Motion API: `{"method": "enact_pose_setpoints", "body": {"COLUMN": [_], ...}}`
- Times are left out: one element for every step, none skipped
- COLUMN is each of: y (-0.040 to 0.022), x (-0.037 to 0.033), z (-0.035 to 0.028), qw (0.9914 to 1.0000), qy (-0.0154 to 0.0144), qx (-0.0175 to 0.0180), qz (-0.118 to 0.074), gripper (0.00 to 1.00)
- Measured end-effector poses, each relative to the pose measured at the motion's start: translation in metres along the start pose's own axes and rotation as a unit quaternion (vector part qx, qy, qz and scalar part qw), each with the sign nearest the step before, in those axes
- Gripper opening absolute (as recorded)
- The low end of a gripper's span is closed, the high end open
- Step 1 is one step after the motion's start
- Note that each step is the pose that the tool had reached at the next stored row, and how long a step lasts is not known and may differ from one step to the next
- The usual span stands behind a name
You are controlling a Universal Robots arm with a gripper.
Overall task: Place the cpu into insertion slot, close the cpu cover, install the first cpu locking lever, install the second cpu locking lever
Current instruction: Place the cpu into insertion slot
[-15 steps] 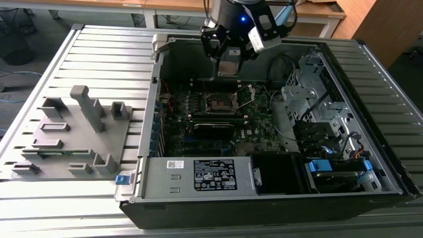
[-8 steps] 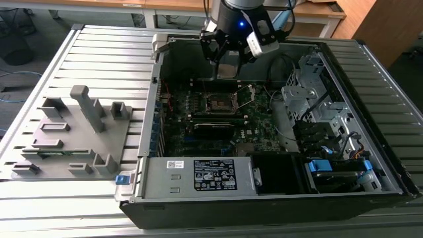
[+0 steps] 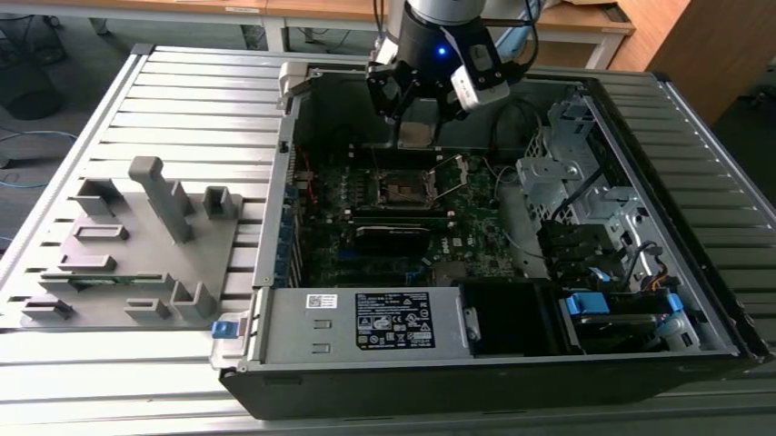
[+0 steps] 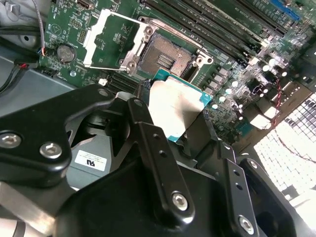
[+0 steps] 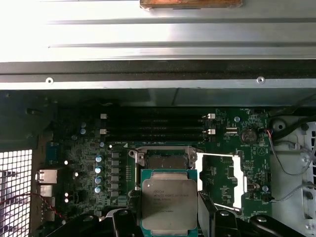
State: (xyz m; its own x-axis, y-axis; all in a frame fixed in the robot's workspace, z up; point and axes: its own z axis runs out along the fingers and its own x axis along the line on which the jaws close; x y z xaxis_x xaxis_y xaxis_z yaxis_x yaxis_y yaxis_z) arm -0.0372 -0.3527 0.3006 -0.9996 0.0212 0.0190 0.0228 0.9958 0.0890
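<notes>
Gripper [image 4: 174, 123] was clamped on the cpu [image 4: 175, 103] by opposite edges, chip's grey top facing up in both wrist views; cpu hung over the motherboard [image 5: 79, 148] just beside the insertion slot [image 5: 163, 160] and wasn't seated; slot lay bare w/ the cpu cover [image 5: 223, 180] swung open beside it (hinge side at the slot); exterior view had the arm reaching down into the open PC case [image 3: 485, 386].
</notes>
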Motion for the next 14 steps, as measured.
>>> {"method": "enact_pose_setpoints", "body": {"y": [0.0000, 0.0000, 0.0000, 0.0000, 0.0000, 0.0000, 0.0000, 0.0000, -0.0001, -0.0002, -0.0003, -0.0005, -0.0006, -0.0007], "x": [0.0000, 0.0000, 0.0000, 0.0000, 0.0000, 0.0000, 0.0000, 0.0000, 0.0000, 0.0000, -0.0001, -0.0001, -0.0002, -0.0002], "z": [0.0001, 0.0001, 0.0001, 0.0002, 0.0001, 0.0002, 0.0002, 0.0005, 0.0014, 0.0025, 0.0040, 0.0057, 0.0070, 0.0079], "qw": [1.00000, 1.00000, 1.00000, 1.00000, 1.00000, 1.00000, 1.00000, 1.00000, 1.00000, 1.00000, 1.00000, 1.00000, 1.00000, 1.00000], "qy": [-0.0001, -0.0001, -0.0001, -0.0001, -0.0001, -0.0001, -0.0001, -0.0001, -0.0002, -0.0001, -0.0001, -0.0001, -0.0001, 0.0000], "qx": [-0.0001, -0.0002, -0.0001, -0.0001, -0.0001, -0.0001, -0.0001, -0.0003, -0.0004, -0.0003, -0.0001, -0.0002, -0.0002, -0.0001], "qz": [0.000, 0.000, 0.000, 0.000, 0.000, 0.000, 0.000, 0.000, 0.000, 0.000, 0.000, 0.000, 0.000, 0.000], "gripper": [0.54, 0.54, 0.54, 0.54, 0.54, 0.54, 0.54, 0.54, 0.54, 0.54, 0.54, 0.54, 0.54, 0.54]}}
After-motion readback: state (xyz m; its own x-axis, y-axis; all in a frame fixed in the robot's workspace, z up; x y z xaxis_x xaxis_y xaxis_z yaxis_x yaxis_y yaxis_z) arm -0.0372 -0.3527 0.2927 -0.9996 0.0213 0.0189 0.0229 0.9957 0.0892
